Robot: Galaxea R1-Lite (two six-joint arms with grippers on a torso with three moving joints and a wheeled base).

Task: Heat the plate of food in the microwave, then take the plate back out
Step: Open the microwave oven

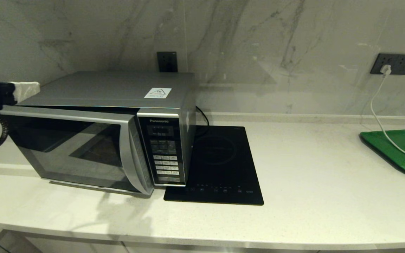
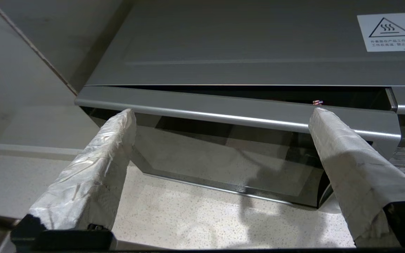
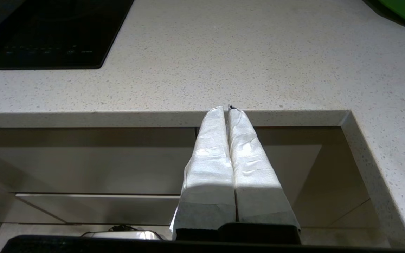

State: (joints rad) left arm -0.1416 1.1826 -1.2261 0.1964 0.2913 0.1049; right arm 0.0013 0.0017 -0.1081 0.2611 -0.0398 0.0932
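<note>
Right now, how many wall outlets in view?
2. One outlet sits on the wall behind the microwave, nothing visibly plugged in. The other outlet is far right, above the green tray, with a white plug. More may be hidden.

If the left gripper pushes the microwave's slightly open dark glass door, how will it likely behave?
The silver-grey microwave looks bulky, so it probably stays put. Its dark glass door, hinged and ajar, should swing shut stiffly. The open left gripper has wrapped fingers that may slide on the smooth trim.
</note>
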